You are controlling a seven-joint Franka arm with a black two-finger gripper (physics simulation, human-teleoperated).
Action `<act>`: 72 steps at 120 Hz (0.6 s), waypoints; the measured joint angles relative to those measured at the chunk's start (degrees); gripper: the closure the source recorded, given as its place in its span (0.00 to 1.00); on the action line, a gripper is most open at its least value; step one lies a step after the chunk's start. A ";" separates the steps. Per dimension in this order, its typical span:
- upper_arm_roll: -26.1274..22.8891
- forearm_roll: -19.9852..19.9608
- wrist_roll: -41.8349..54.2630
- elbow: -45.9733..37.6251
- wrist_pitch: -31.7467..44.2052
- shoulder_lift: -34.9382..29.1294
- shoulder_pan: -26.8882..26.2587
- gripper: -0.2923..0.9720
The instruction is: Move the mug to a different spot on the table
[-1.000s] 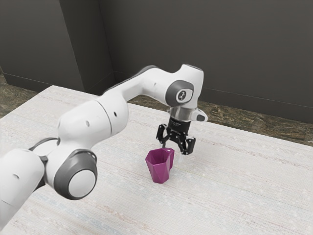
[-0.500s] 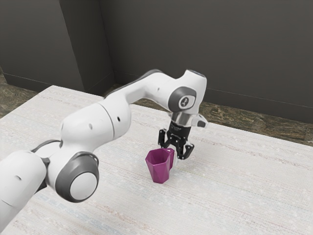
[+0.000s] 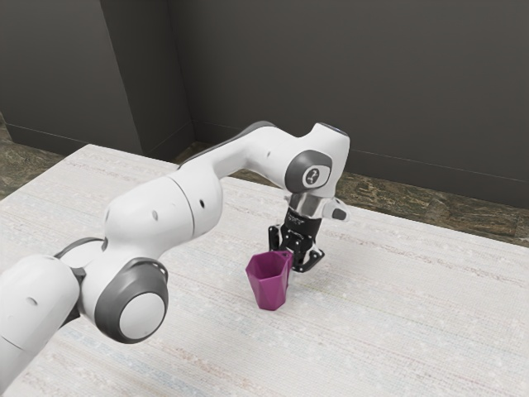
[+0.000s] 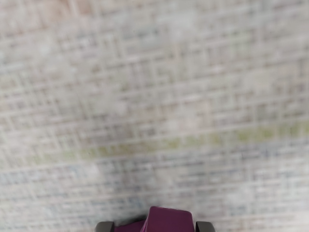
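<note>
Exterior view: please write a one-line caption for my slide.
White Franka arm with its pincer shut on an upright purple mug on the pale table.

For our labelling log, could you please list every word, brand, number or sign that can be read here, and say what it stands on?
Nothing here can be read as text.
Small round mark on the arm's grey joint cap: too small to read.
Pale smudge on the body of the gripper: too blurred to read.
The purple mug and the table: no lettering visible.
</note>
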 joint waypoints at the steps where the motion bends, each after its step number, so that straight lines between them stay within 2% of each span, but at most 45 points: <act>1: 0.01 0.00 0.02 -0.01 -0.01 0.00 0.01 0.67; 40: 0.17 0.09 0.41 -1.62 -1.40 -0.64 0.74 0.71; 72: -0.32 0.01 0.13 -5.48 -3.09 -4.36 5.00 0.73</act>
